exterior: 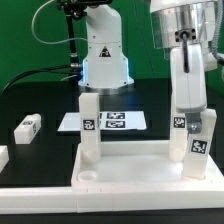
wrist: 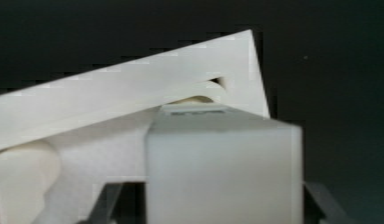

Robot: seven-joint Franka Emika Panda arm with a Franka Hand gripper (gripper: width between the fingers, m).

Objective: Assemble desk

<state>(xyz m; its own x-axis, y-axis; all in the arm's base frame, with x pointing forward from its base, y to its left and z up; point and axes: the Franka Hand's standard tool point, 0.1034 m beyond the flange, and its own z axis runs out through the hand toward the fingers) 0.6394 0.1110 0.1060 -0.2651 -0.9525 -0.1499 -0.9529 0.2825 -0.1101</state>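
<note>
desk build | pincer clamped round a leg, kept upright on a tabletop corner, I reckon so its peg seats in the socket | second leg stands on another tabletop corner | spare leg lies off the tabletop

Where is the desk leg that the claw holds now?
In the exterior view the leg stands upright in the claw at the view's right, at the desk top's right end, across from the other upright leg.
</note>
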